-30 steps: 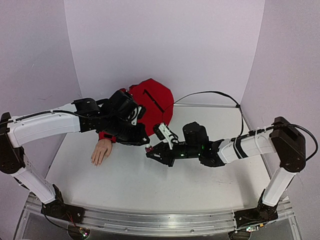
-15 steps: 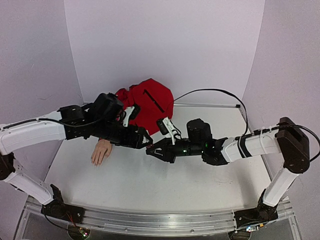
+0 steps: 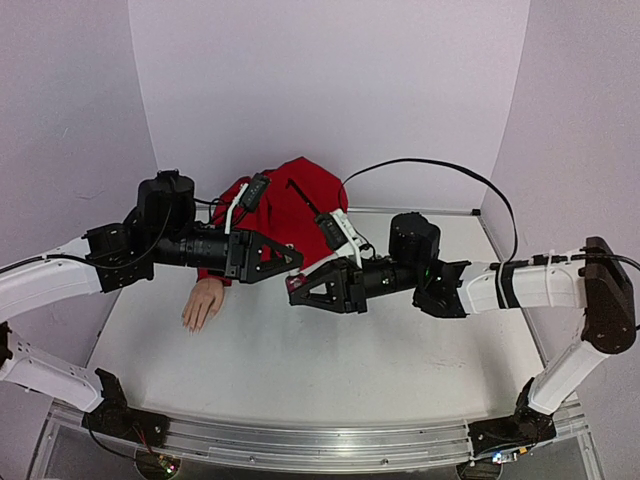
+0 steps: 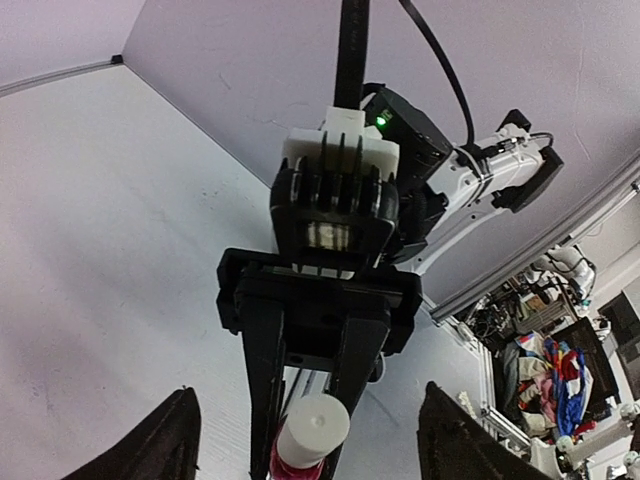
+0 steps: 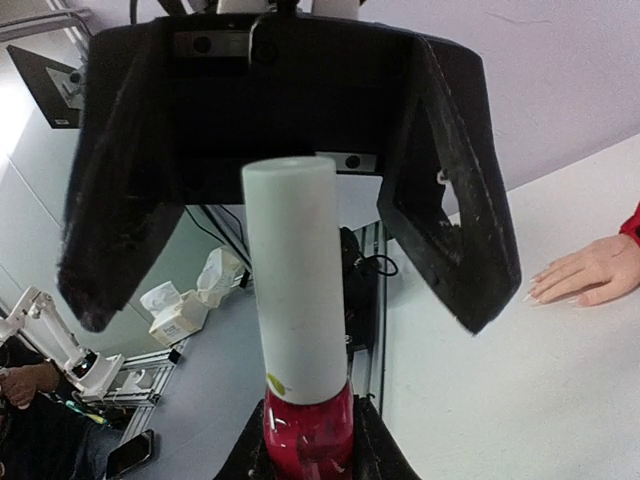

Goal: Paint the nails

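My right gripper is shut on a small pink-red polish bottle and holds it up off the table, its white cap pointing at the left gripper. My left gripper faces it, open. Its two fingers stand wide on either side of the cap and do not touch it. The beige mannequin hand lies palm down on the table at the left, below the left arm. Its red sleeve runs back toward the wall. Its nails look pale in the right wrist view.
A black cable loops from the right arm over the back of the white table. Purple walls close in the back and both sides. A metal rail runs along the near edge between the arm bases.
My left gripper has gone from shut to open, and its arm has drawn back to the left and levelled out. The right gripper has risen a little with the bottle.
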`<act>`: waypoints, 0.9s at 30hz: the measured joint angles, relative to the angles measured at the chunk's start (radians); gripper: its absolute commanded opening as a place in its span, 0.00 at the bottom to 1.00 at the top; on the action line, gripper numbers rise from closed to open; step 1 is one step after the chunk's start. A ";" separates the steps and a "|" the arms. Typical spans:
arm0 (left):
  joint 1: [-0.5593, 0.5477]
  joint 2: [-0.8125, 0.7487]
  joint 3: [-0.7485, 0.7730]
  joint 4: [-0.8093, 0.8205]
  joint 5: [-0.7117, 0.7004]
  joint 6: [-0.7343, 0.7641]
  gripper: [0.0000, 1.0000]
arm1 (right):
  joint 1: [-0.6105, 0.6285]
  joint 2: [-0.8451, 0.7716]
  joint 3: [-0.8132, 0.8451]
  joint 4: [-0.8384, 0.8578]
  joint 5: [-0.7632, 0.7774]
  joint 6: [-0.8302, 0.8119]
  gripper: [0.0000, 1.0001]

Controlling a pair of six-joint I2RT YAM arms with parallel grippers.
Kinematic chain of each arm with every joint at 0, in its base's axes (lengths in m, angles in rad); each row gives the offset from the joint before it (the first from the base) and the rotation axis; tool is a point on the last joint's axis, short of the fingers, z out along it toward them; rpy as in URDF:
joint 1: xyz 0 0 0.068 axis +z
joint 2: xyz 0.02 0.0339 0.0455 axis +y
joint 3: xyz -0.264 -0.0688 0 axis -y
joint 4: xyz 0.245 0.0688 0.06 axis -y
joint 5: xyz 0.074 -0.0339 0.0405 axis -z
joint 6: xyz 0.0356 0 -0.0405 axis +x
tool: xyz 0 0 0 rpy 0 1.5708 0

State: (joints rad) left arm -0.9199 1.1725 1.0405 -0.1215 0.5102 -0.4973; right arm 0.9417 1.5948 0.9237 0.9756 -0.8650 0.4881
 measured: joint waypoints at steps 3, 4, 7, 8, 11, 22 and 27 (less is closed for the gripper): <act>0.000 0.011 0.000 0.033 0.054 0.003 0.58 | 0.000 0.000 0.012 0.005 -0.042 0.011 0.00; 0.000 0.014 0.000 0.037 0.064 0.001 0.56 | 0.000 0.000 0.014 0.007 -0.052 0.013 0.00; 0.000 0.018 0.000 0.051 0.082 0.002 0.40 | 0.001 0.000 0.016 0.009 -0.075 0.016 0.00; 0.000 0.019 0.000 0.054 0.086 0.002 0.34 | 0.002 0.000 0.016 0.009 -0.079 0.016 0.00; 0.000 0.034 0.001 0.064 0.094 0.001 0.19 | 0.002 0.000 0.019 0.002 -0.088 0.010 0.00; 0.008 0.053 -0.016 0.091 -0.111 0.047 0.00 | 0.092 -0.085 0.021 -0.245 0.522 -0.175 0.00; 0.000 0.033 -0.064 0.088 -0.294 0.001 0.00 | 0.300 0.011 0.090 -0.269 1.237 -0.323 0.00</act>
State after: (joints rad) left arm -0.9199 1.2053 0.9764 -0.0338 0.2161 -0.4965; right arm 1.2419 1.6054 1.0134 0.7067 0.3717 0.1650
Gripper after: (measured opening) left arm 0.142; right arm 0.213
